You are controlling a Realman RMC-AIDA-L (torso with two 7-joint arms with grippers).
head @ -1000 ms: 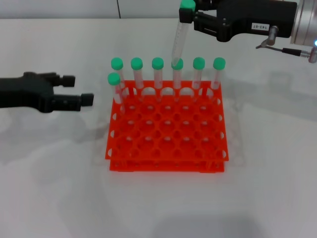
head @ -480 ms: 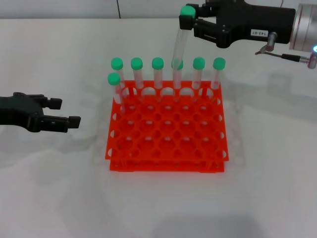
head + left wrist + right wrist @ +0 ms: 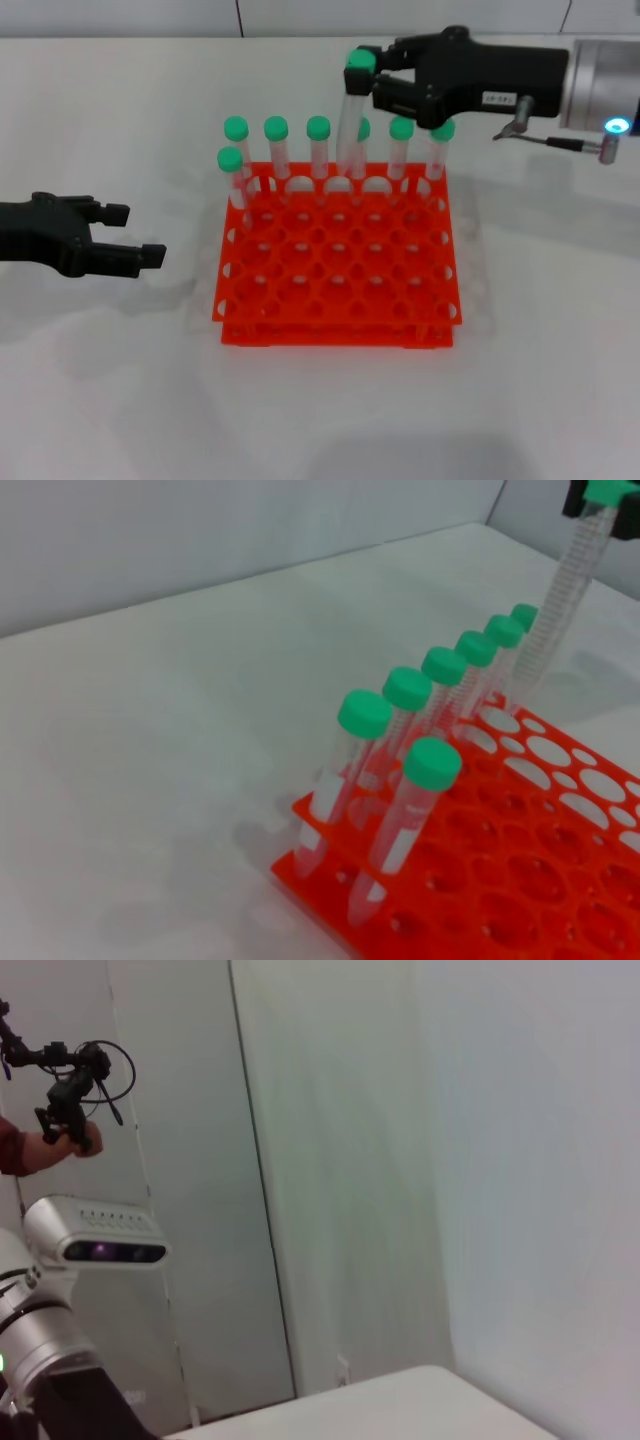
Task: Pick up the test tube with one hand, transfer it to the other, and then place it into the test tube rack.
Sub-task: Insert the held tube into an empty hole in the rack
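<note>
Your right claw [image 3: 366,82] is clamped on the tube [image 3: 350,130] just under its green cap, so the whole clear body hangs free below for insertion. The tube is tilted, cap toward the claw, lower end down at the rack's [image 3: 336,300] back row, among the six tubes standing there; I can't tell whether the tip has entered a hole. Gripping high keeps the fingers clear of the neighbouring caps. A seventh tube stands in the second row at the rack's left edge. Your left claw [image 3: 135,236] sits low over the desk [image 3: 110,380], well left of the rack, fingers apart and empty, out of the way. My read: handover is done, you're on placement. Straighten the tube before lowering, or the tilt may jam it against the hole rim.
</note>
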